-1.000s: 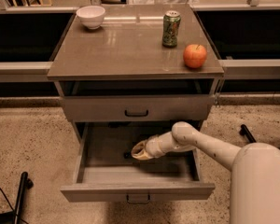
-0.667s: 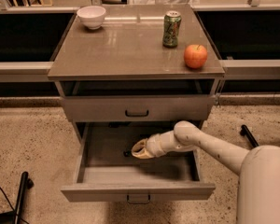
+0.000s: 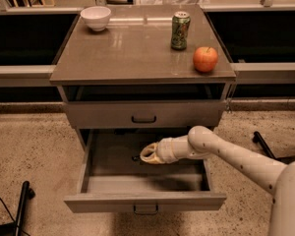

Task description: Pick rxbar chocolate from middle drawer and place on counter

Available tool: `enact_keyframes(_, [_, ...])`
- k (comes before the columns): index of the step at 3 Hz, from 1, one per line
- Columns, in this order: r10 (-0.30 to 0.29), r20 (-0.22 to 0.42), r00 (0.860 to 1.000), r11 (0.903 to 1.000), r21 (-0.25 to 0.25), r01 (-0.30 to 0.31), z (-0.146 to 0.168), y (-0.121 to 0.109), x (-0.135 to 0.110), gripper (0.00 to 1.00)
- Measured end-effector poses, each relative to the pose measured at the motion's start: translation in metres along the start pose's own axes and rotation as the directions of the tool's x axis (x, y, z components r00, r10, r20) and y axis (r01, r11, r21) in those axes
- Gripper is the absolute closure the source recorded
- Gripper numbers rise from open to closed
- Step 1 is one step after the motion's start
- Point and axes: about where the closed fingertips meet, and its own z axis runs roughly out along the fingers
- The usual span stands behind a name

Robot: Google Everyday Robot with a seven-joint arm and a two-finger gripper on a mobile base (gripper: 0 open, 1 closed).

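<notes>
The middle drawer (image 3: 145, 200) is pulled open at the bottom of the cabinet. My gripper (image 3: 147, 154) reaches in from the right and sits low over the middle of the drawer floor. A small dark bit (image 3: 135, 158) shows at the gripper's left tip. I cannot tell whether it is the rxbar chocolate; the rest is hidden by the gripper. The counter (image 3: 132, 48) is the glossy top slab of the cabinet above.
On the counter stand a white bowl (image 3: 96, 17) at the back left, a green can (image 3: 180, 30) and a red apple (image 3: 205, 59) at the right. The upper drawer front (image 3: 143, 113) is shut. A black pole (image 3: 20, 205) lies on the floor at left.
The gripper has risen very slightly inside the drawer. Everything on the counter stay where they were.
</notes>
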Motion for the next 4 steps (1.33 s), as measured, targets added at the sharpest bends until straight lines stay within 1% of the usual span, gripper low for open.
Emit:
enact_keyframes(1, [-0.088, -0.003, 0.996, 0.992, 0.091, 0.087, -0.041, 0.0, -0.051, 1.0])
enact_keyframes(2, [-0.22, 0.002, 0.975, 0.9624, 0.164, 0.217, -0.093, 0.001, -0.113, 1.0])
enact_keyframes(3, [-0.347, -0.002, 0.938, 0.9201, 0.193, 0.341, -0.137, -0.008, -0.17, 1.0])
enact_keyframes(4, [-0.398, -0.001, 0.917, 0.9019, 0.183, 0.391, -0.157, -0.028, -0.198, 1.0])
